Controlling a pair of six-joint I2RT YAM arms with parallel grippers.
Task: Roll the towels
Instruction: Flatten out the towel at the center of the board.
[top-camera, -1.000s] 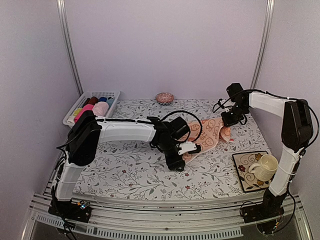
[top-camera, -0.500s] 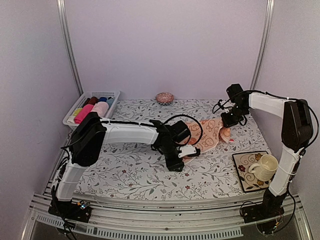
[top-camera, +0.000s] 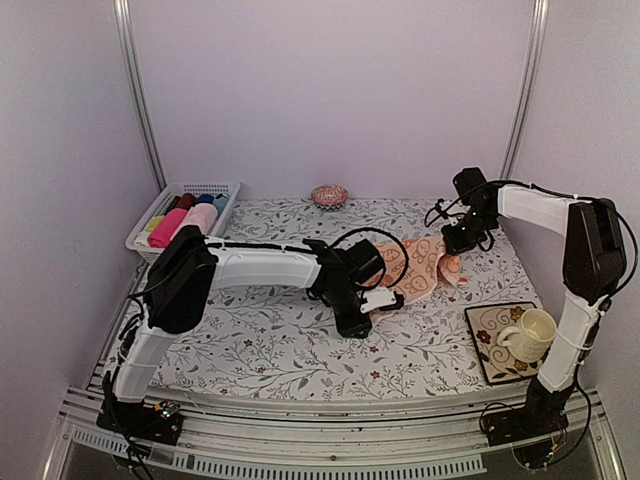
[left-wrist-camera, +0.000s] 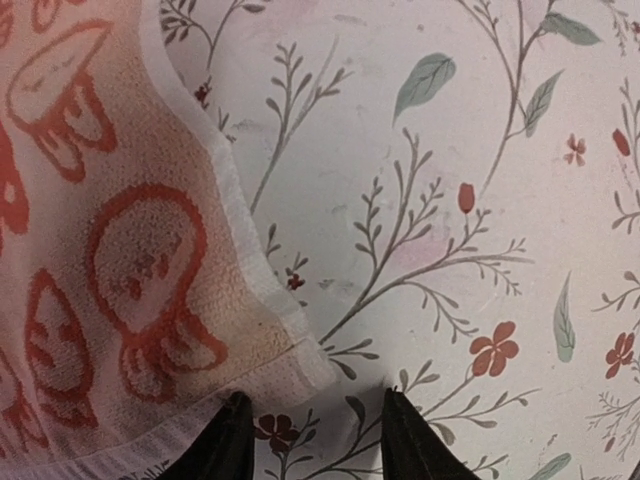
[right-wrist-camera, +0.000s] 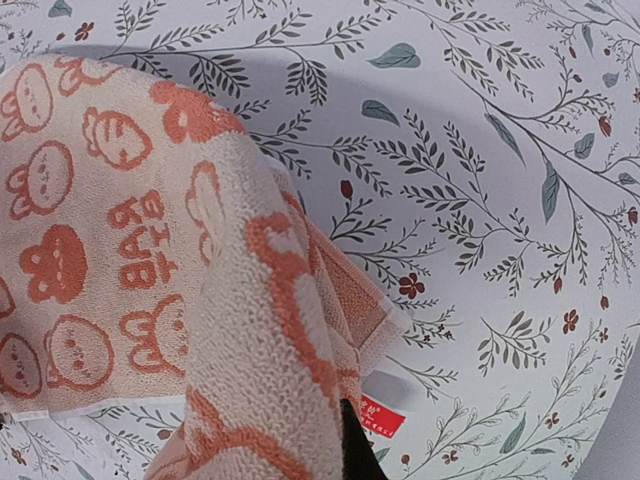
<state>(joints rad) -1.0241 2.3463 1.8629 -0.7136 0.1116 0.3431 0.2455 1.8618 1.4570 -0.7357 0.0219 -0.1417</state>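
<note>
Both grippers attend the peach towel (top-camera: 420, 266): right gripper (top-camera: 461, 243) clamped on a lifted fold, probably anchoring it, left gripper (left-wrist-camera: 316, 400) half-open astride a corner, gripping nothing.

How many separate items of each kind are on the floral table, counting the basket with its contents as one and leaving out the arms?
peach patterned towel: 1
white basket: 1
mug: 1
square tile: 1
round pink object: 1
Total: 5
</note>
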